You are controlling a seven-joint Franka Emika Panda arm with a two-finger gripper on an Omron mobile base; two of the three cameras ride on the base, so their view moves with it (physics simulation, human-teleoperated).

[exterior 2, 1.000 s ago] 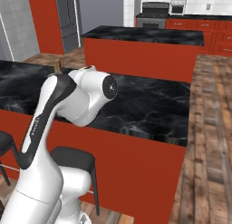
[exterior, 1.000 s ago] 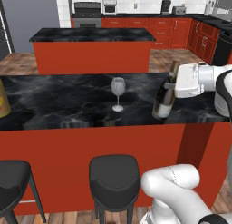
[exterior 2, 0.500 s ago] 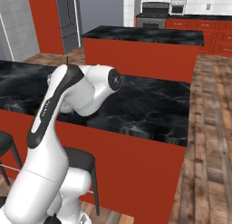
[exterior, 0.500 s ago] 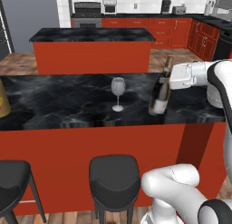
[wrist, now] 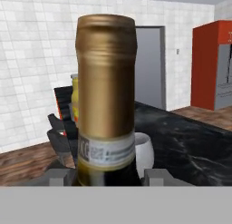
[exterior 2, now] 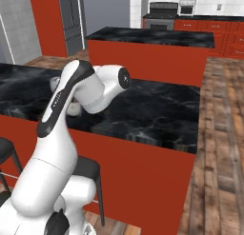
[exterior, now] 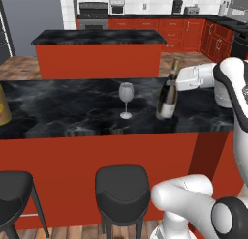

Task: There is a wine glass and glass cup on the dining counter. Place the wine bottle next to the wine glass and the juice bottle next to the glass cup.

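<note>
The wine bottle [exterior: 167,97] leans at centre right of the left base view, its base low over or touching the dining counter [exterior: 72,110] just right of the wine glass [exterior: 126,98]; releasing it while tilted could topple it into the glass. The gripper [exterior: 180,81] is closed around its neck, with the fingertips visible on either side in the hand view. The hand view adds the gold-foil neck close up and the juice bottle [wrist: 74,103] behind it at centre left.

The end effector [exterior: 178,81] grips the tilted wine bottle [exterior: 168,94] beside the wine glass [exterior: 126,99].
</note>
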